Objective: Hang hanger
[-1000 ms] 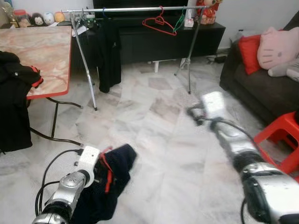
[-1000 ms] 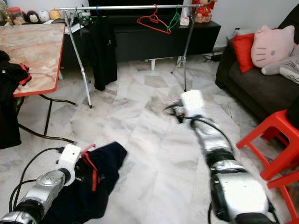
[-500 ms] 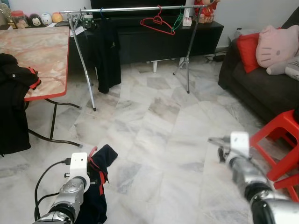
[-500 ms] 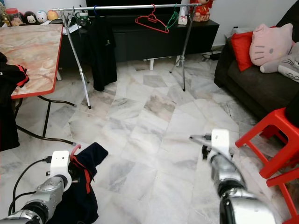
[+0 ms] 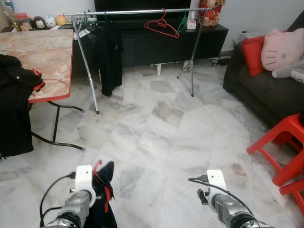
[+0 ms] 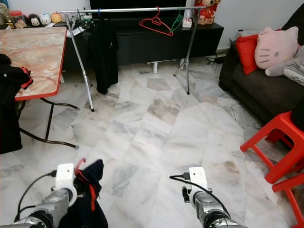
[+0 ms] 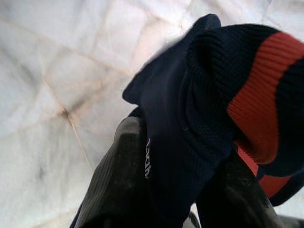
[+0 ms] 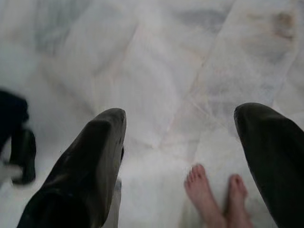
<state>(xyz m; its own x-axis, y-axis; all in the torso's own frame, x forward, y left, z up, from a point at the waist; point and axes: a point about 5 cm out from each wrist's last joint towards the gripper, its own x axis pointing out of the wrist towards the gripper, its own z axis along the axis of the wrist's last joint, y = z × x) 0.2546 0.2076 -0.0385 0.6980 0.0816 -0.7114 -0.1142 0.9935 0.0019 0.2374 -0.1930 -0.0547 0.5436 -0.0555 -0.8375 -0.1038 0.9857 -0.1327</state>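
Item: navy garment (image 7: 190,123) with red-striped cuff on a red hanger (image 5: 97,165), clamped in my left end effector (image 7: 180,190), low at 7 o'clock. White lettering on fabric, unreadable. Right end effector (image 8: 185,156) spread wide, empty, over marble floor (image 5: 161,123). Clothes rail (image 5: 137,10) at 12 o'clock.

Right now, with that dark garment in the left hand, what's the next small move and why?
Probably walk forward toward the clothes rail. The left gripper holds the navy garment low, and the rail stands across the marble floor, well out of reach. The right gripper hangs open above the floor.
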